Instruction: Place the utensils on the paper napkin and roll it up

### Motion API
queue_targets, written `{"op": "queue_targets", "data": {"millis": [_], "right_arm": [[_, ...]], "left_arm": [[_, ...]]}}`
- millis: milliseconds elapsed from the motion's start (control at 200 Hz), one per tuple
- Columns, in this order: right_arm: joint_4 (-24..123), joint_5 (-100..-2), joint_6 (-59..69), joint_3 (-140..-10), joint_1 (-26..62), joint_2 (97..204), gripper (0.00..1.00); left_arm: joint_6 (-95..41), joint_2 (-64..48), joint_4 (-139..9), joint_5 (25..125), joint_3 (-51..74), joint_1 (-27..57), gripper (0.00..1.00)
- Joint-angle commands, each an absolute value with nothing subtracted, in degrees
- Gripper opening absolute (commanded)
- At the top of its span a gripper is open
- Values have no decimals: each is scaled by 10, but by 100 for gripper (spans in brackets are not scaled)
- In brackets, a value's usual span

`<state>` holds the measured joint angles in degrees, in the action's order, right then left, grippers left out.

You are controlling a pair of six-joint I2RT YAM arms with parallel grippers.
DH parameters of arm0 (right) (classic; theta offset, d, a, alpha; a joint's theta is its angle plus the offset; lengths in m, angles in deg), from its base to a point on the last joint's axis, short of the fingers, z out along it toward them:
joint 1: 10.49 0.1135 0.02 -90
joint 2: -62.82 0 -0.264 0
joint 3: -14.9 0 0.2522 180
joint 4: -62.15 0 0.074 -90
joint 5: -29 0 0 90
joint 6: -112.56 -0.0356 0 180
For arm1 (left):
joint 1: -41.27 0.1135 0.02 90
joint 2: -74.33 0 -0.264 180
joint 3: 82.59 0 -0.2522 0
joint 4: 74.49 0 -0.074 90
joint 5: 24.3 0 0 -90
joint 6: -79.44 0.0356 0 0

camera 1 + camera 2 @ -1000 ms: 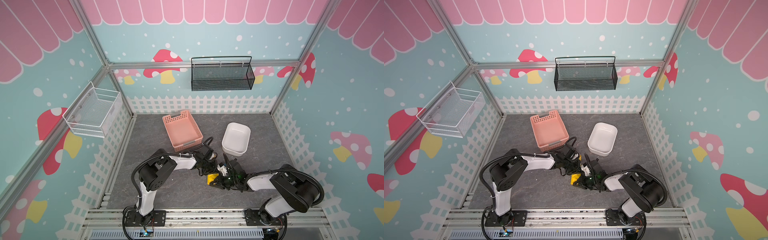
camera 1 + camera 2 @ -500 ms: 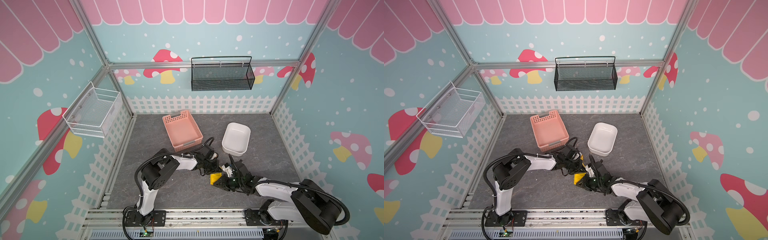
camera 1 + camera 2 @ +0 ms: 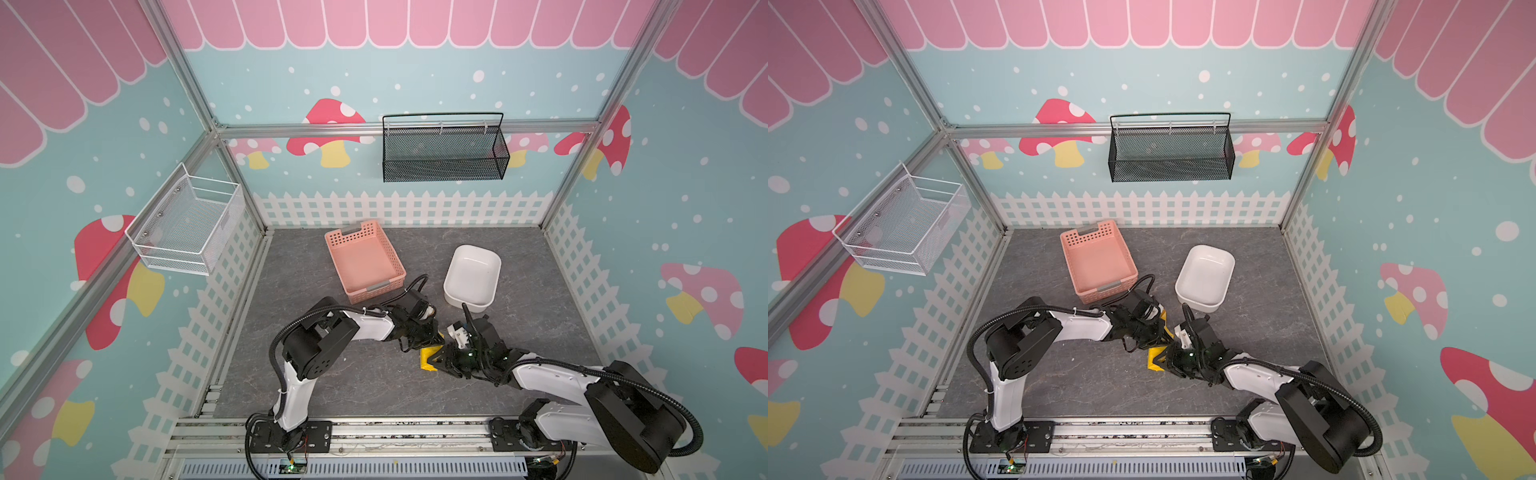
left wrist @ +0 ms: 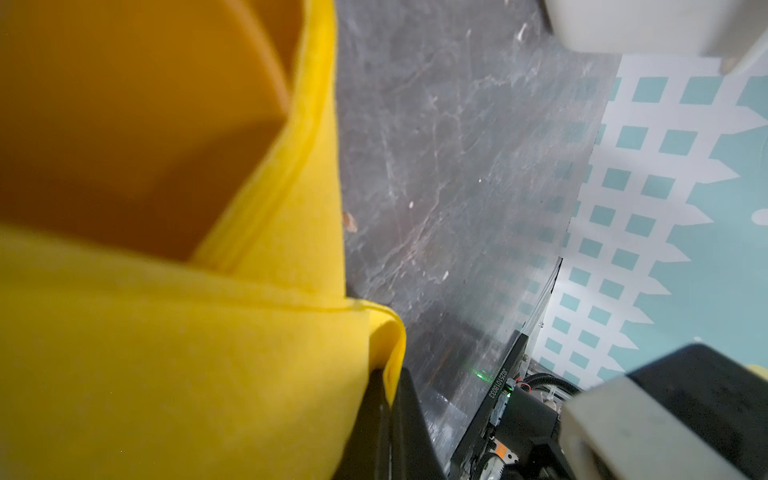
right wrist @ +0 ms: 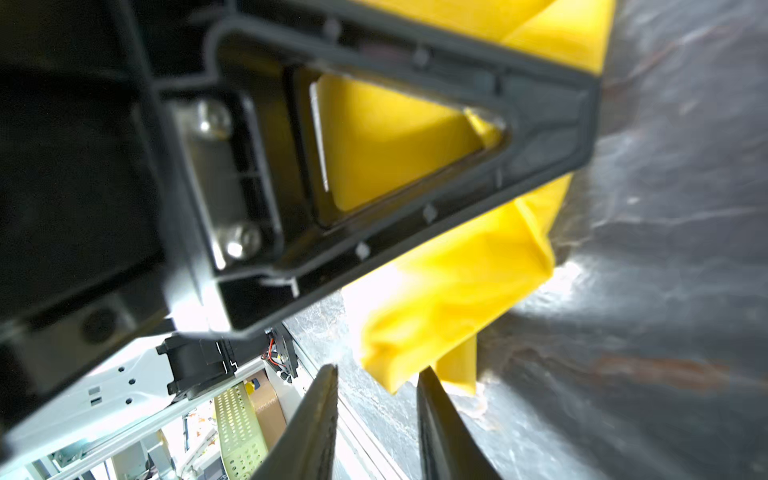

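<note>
The yellow paper napkin lies folded into a loose bundle on the grey floor at the front centre. My left gripper is shut on an edge of the napkin, pinching a folded lip between its black fingers. My right gripper faces it from the right and is open. A corner of the napkin pokes just into the gap without being clamped. The left gripper's black finger crosses the right wrist view. The utensils are out of view.
A pink perforated basket stands behind the grippers, and a white tub is to its right. A black mesh basket hangs on the back wall. A white wire basket hangs on the left wall.
My right gripper has gone from shut to open, and its arm has stretched out low toward the front right. The left gripper keeps its hold on the napkin, which has barely moved.
</note>
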<state>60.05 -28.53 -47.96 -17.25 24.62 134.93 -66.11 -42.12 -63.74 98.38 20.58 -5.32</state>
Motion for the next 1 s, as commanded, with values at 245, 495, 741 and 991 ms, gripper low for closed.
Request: {"op": "queue_targets", "data": {"millis": [245,495,741,991], "right_arm": [[646,-272,-499,-186,241,1388,27],[648,-273,-486,-191,241,1407,12],[634,-257,-474,-159,241,1389,0],[626,-247,-454,-131,241,1403,0]], "left_arm": [[-673,-443,-610,951,227,-51,4],[-674,-435,-613,947,235,-48,4],[-666,-391,-610,933,255,-37,11],[-643,-350,-570,923,243,-21,17]]}}
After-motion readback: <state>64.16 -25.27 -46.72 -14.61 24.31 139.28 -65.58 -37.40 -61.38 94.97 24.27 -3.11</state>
